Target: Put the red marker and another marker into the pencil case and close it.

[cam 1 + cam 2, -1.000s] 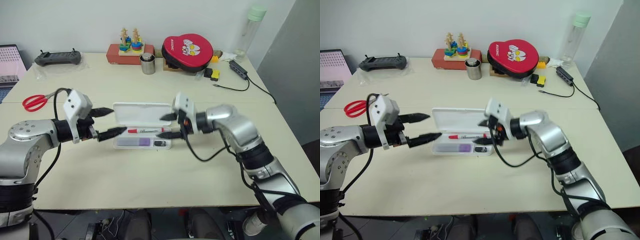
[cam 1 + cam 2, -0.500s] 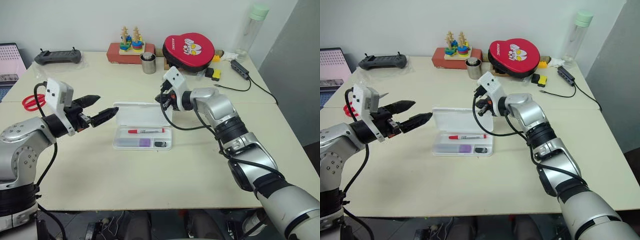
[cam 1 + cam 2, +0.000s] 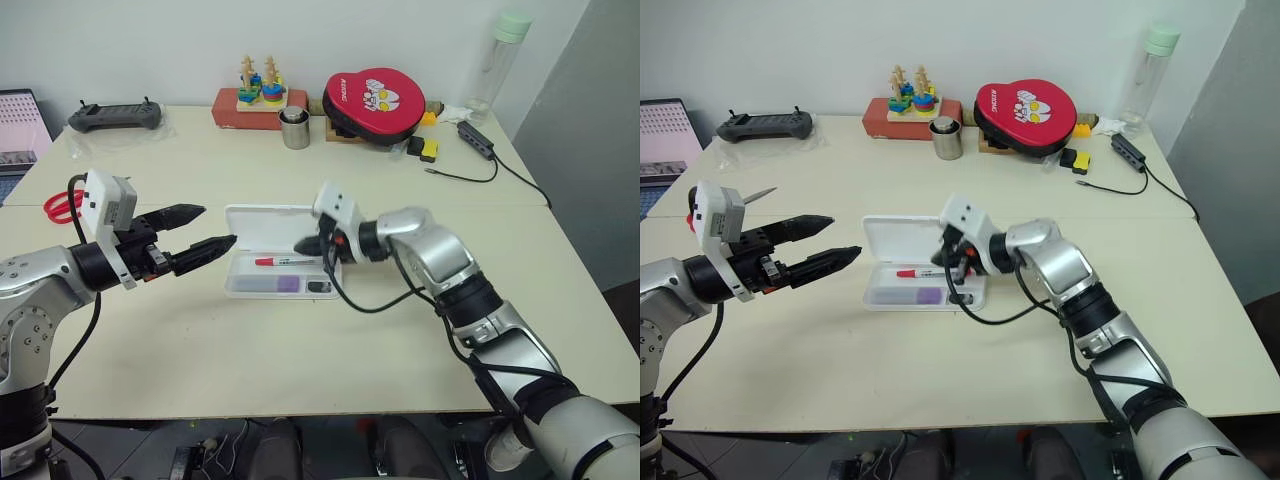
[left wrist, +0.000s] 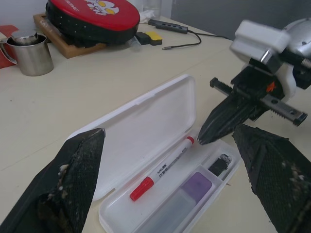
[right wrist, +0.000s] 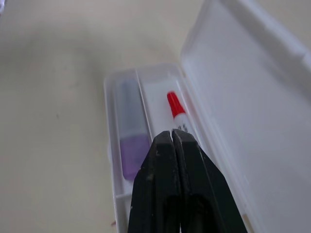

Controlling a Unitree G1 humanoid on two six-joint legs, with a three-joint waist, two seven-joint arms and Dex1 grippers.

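On the bench, the open pencil case (image 3: 285, 252) holds the red marker (image 3: 286, 261) and lavender highlighter (image 3: 272, 285); right gripper (image 3: 305, 246) jaws pressed together above the marker, left gripper (image 3: 203, 230) jaws wide, empty.

The white pencil case (image 3: 283, 288) is laid open on the table, lid tilted up behind. The red marker (image 3: 283, 261) and lavender highlighter (image 3: 268, 285) are laid lengthwise inside.

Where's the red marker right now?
The red marker lies inside the open pencil case at table centre, in the compartment nearest the lid, beside the lavender highlighter, under the shut right gripper.
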